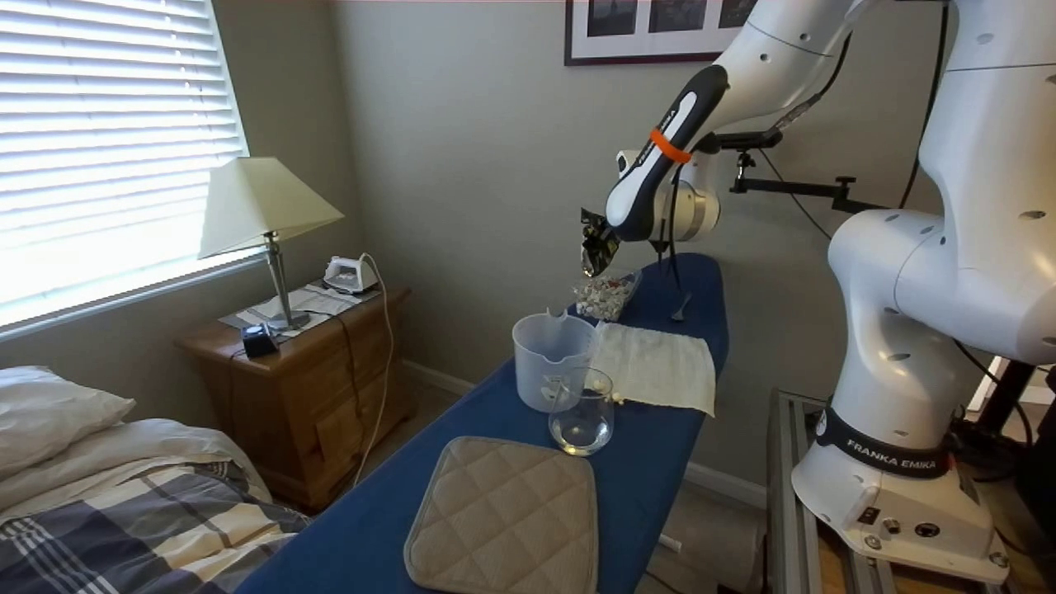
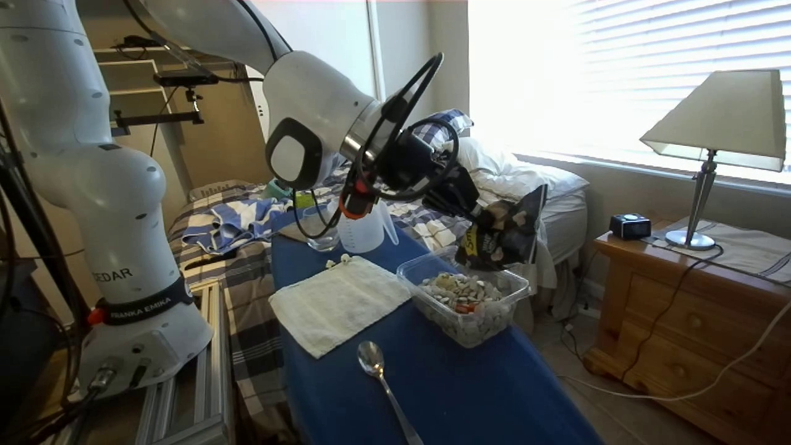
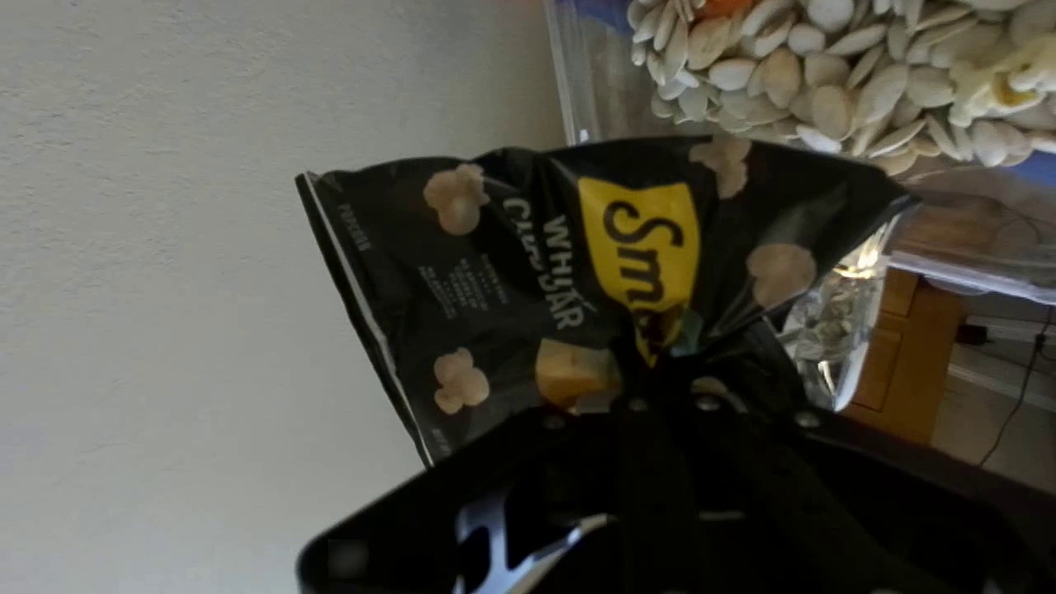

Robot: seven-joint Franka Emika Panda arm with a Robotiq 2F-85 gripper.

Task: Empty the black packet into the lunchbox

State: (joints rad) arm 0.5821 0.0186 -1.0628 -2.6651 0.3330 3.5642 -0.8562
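The black packet (image 2: 503,238) is a popcorn bag with a yellow patch. My gripper (image 2: 477,213) is shut on it, pinching its middle; in the wrist view the fingertips (image 3: 660,371) bunch the bag (image 3: 495,272). Its silvery inside shows at the right in the wrist view, and a flat seam runs along its left edge. The packet also shows in an exterior view (image 1: 597,243). It is tilted above the far rim of the lunchbox (image 2: 476,330), a clear low box also in view here (image 1: 634,285). Pale seeds, something orange and a popcorn piece (image 3: 1002,87) lie in the box.
A white cloth (image 2: 340,303), a spoon (image 2: 389,386), a clear jug (image 1: 549,363), a drinking glass (image 1: 582,421) and a quilted pad (image 1: 507,511) lie or stand on the blue board (image 1: 652,478). Loose popcorn (image 2: 338,261) lies at the cloth's edge. A wall stands alongside.
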